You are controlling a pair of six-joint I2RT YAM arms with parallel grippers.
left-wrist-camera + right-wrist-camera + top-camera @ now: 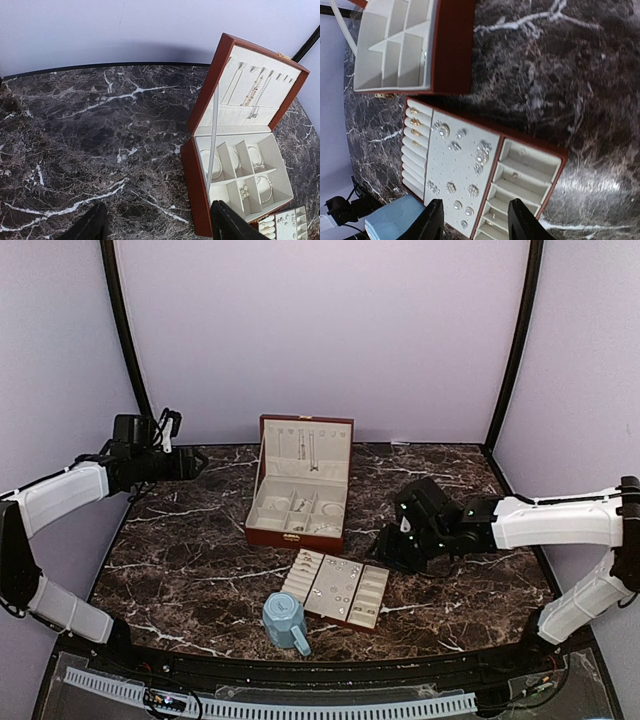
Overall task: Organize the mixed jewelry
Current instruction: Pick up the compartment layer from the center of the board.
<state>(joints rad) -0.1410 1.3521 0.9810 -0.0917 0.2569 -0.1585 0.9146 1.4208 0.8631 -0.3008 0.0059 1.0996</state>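
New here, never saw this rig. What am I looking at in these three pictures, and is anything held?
Two robot arms are bolted to a marble table. The wide picture comes from a fixed camera above and behind them. The other two come from cameras on each wrist, with dark fingers at the bottom edge. On the table are an open jewelry box, a flat tray carrying small silvery jewelry, and a blue mug. The left gripper and the right gripper are both open and hold nothing.
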